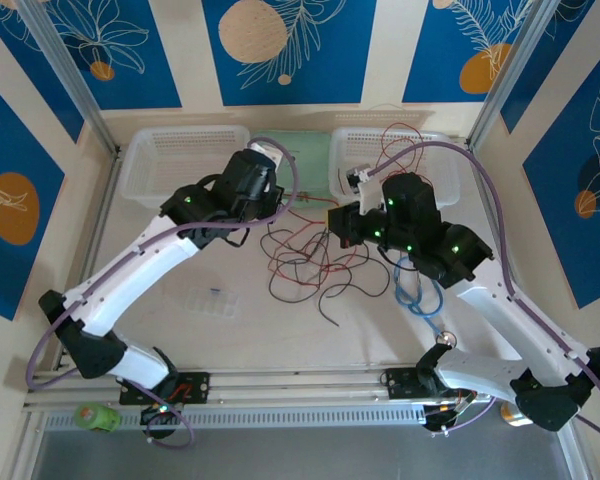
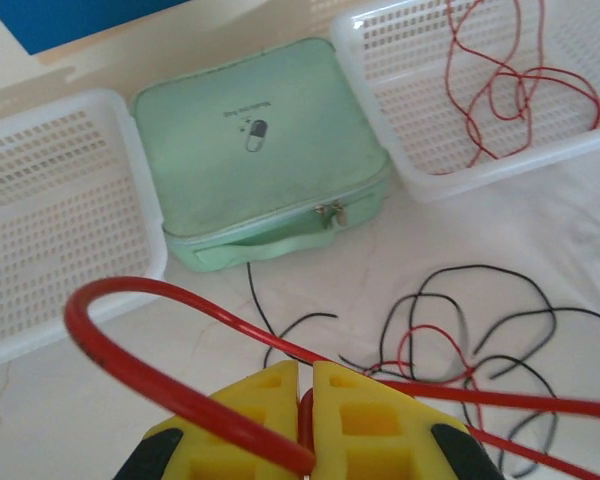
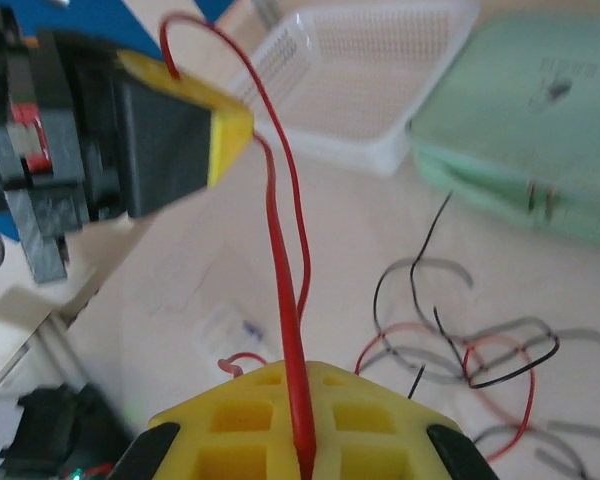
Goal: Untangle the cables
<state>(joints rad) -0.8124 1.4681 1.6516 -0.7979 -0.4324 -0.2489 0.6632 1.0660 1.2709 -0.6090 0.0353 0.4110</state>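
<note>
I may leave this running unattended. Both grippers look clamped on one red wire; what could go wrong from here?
1. The left gripper and right gripper are both shut on what looks like the same red cable. Pulling apart could yank it from a grip or strain it.
2. That cable seems to trail into the pile of black and red cables. Tension may tighten the snarl or drag it along.

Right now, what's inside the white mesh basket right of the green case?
Loops of thin red cable lie inside the white plastic mesh basket. In the top view the right arm covers its near edge, hiding anything there.
</note>
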